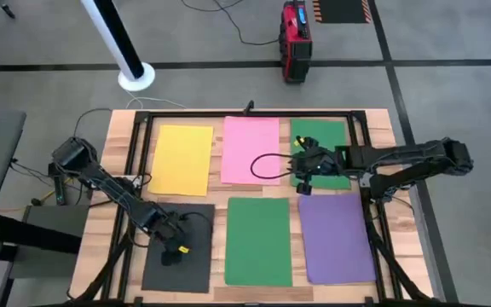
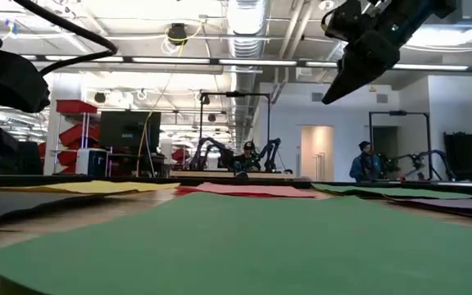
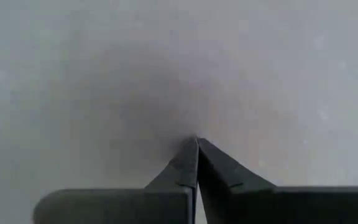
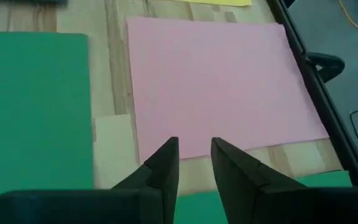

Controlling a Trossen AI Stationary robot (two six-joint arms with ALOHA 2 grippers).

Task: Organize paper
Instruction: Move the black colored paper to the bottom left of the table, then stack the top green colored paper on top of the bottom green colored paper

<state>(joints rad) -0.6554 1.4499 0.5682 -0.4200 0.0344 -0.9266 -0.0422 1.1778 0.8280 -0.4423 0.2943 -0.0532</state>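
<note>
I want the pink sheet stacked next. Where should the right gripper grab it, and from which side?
The pink sheet lies flat on the table, so only an edge can be pinched. The right gripper, slightly open, hovers over the edge beside the far green sheet. Probably best to come down there, where bare wood shows, and lift that edge.

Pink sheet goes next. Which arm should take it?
Right, I'd say. The right gripper hangs open just beside the pink sheet, whose edge lies right ahead in its wrist view. The left gripper is shut, down over the black sheet, far off.
</note>
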